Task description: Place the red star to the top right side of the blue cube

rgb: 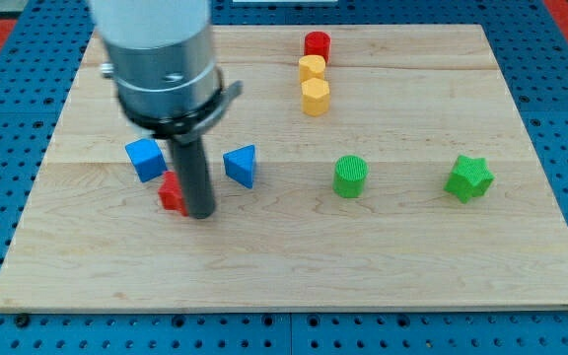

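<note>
The red star (171, 193) lies left of centre on the wooden board, partly hidden by my rod. The blue cube (145, 159) sits just up and to the left of it, close by. My tip (200, 213) rests on the board right against the red star's right side. The blue triangular block (241, 165) lies to the right of the rod.
A red cylinder (317, 45), a yellow block (312, 68) and a yellow hexagonal block (316, 97) form a column near the view's top centre. A green cylinder (350, 177) and a green star (469, 178) lie to the right. The board (294, 266) sits on a blue pegboard.
</note>
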Tool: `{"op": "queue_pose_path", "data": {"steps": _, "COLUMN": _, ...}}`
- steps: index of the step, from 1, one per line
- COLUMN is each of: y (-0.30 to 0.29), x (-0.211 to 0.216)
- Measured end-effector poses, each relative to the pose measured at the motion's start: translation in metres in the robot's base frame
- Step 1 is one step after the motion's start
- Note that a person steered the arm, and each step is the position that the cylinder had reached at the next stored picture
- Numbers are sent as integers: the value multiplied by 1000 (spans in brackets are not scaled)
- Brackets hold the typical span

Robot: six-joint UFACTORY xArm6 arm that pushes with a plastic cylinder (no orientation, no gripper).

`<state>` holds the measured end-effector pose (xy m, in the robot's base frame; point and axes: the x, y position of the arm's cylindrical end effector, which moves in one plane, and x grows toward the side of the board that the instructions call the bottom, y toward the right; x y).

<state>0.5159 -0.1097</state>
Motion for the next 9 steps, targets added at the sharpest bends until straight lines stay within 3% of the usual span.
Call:
{"op": "queue_pose_path", "data": {"steps": 1, "y": -70, "x": 16}}
{"op": "queue_pose_path", "data": {"steps": 2, "y": -92, "x": 21}}
{"op": "queue_pose_path", "data": {"steps": 5, "y": 8, "x": -30}}
{"op": "queue_pose_path", "data": {"steps": 7, "y": -4, "x": -18}}
{"op": "queue_pose_path", "data": {"steps": 9, "y": 1, "x": -68}}
